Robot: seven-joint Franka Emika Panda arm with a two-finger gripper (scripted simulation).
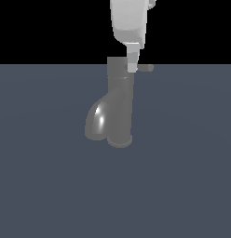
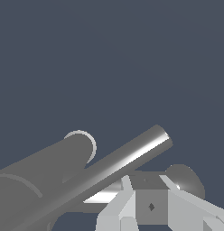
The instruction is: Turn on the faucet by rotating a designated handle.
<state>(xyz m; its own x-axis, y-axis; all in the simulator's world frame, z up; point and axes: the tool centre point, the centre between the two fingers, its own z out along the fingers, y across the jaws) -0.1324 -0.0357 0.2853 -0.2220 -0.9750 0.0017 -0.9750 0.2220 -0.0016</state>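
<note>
The dark grey faucet [image 1: 119, 100] stands upright in the middle of the exterior view. Its fat curved spout [image 1: 96, 121] bulges toward the exterior view's left. The thin handle [image 1: 146, 68] sticks out horizontally from the top cap toward the exterior view's right. My gripper [image 1: 132, 69] comes down from above, its fingers in front of the cap where the handle begins. In the wrist view the fingers [image 2: 127, 203] look pressed together with nothing held. A slim shiny rod, which appears to be the handle [image 2: 132, 158], runs diagonally just past them, beside the faucet's thicker cylinder [image 2: 46, 171].
The faucet's round base flange [image 1: 121, 141] rests on a flat blue-grey floor [image 1: 182, 176] that fills the lower part of the exterior view. A dark rounded part [image 2: 185, 178] shows behind the fingers in the wrist view; I cannot tell which part of the faucet it is.
</note>
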